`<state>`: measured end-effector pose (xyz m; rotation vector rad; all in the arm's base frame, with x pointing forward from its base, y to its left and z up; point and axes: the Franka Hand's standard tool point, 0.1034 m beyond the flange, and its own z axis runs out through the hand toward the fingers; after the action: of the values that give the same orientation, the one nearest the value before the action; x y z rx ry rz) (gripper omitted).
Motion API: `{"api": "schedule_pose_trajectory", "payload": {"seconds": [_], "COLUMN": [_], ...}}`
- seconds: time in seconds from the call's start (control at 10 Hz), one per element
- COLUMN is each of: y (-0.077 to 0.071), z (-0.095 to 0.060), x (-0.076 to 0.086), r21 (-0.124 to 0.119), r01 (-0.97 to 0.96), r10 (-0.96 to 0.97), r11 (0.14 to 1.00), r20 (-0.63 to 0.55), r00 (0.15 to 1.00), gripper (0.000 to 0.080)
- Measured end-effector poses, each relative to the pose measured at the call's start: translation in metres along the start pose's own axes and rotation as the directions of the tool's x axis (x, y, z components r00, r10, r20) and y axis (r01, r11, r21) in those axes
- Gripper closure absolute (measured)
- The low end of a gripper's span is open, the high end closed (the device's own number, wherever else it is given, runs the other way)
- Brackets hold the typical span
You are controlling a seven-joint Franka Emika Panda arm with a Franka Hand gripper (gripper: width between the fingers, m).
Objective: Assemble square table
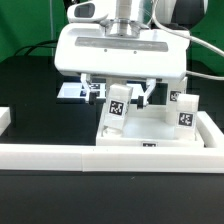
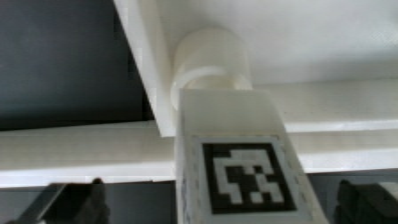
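One white leg (image 2: 228, 150) fills my wrist view: a smooth, squared plastic post carrying a black-and-white tag, its rounded end seated in a round corner socket of the square tabletop (image 2: 311, 60). From the exterior view I see the tabletop (image 1: 150, 128) as a flat white plastic slab with a raised rim, resting on the black table (image 1: 40, 90) directly against the low white border wall (image 1: 60, 152), with this leg (image 1: 117, 106) standing at a tilt on it. Two more tagged legs (image 1: 186, 110) stand at the slab's near and far corners, toward the exterior view's right. Dark, bare table surface lies open to the exterior view's left, while the wall closes off the near edge. Beyond the slab I can make out the marker board (image 1: 72, 92), flat on the table. My gripper (image 1: 120, 95) hangs over the tilted leg with its jaws spread wide; the dark fingertips (image 2: 75, 203) stand clear on either side of the leg, touching nothing and holding nothing.
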<state>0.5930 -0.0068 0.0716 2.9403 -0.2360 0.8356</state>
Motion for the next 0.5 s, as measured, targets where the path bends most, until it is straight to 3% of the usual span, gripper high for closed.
{"api": "schedule_pose_trajectory", "payload": {"seconds": [0.5], "y": [0.0006], "z": [0.0002], "x": [-0.0004], "r21": [0.001], "r01": [-0.003], "r10": [0.003], "r11": [1.0], "r20": [0.008], "r00": [1.0], "gripper": [0.0151]}}
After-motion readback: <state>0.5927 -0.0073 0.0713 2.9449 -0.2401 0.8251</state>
